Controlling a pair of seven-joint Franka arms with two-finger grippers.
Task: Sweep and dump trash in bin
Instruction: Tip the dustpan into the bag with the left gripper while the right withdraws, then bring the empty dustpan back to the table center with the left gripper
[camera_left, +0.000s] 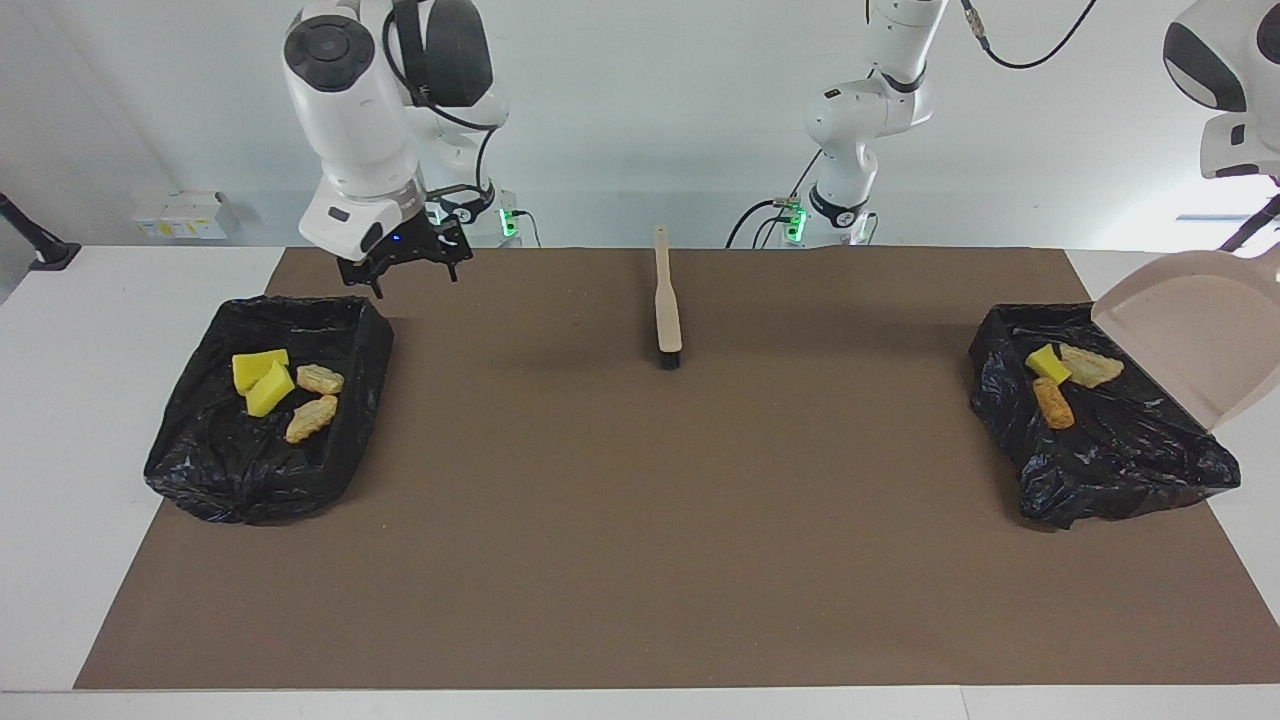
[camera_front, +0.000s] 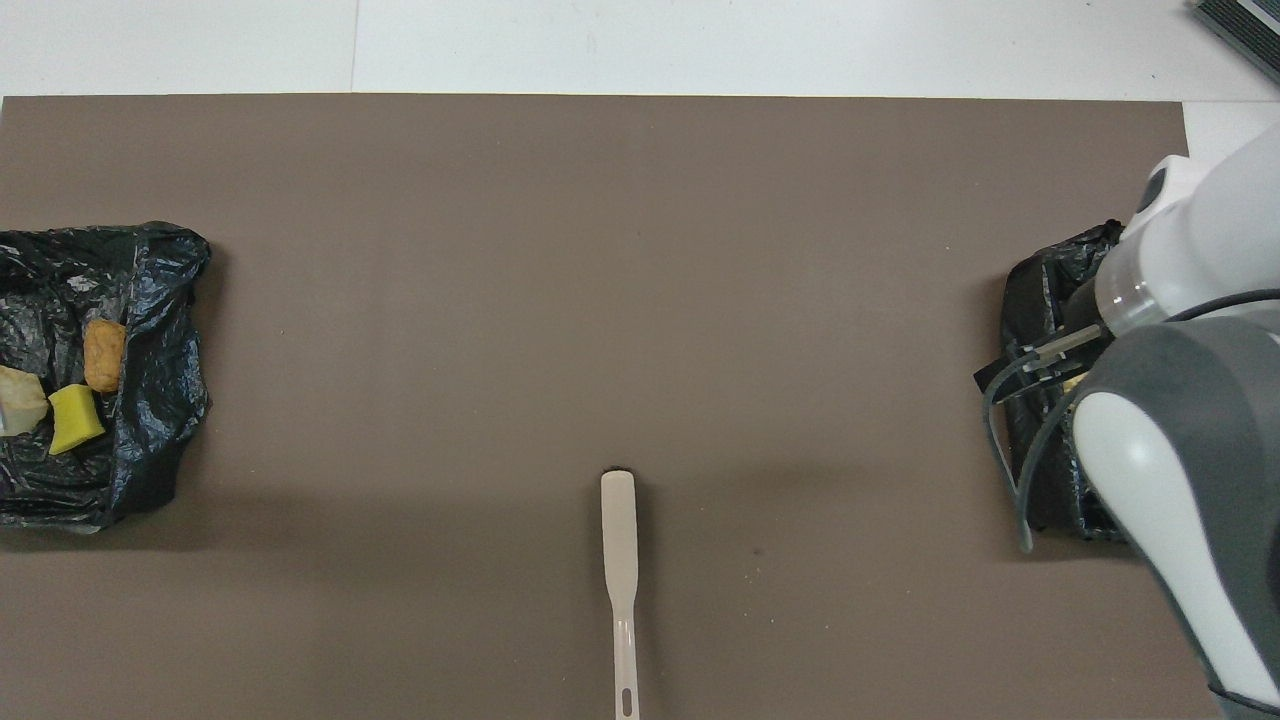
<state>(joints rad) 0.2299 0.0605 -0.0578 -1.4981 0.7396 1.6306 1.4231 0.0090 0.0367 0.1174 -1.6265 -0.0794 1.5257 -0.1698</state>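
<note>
At the facing view's right edge, the beige dustpan (camera_left: 1190, 340) hangs tilted over the black-lined bin (camera_left: 1120, 460), its handle clamped in the left gripper (camera_left: 1262, 215). The right gripper (camera_left: 400, 262), jaws wide and empty, hovers at upper left. The trash (camera_left: 1062, 378) lies inside that bin, so dumping looks done; the next move is probably to set the pan down level.

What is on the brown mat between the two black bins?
Only the brush lies between the two bins, near the robots' edge of the brown mat. The rest of that stretch is bare. Both the facing and overhead views show this.
</note>
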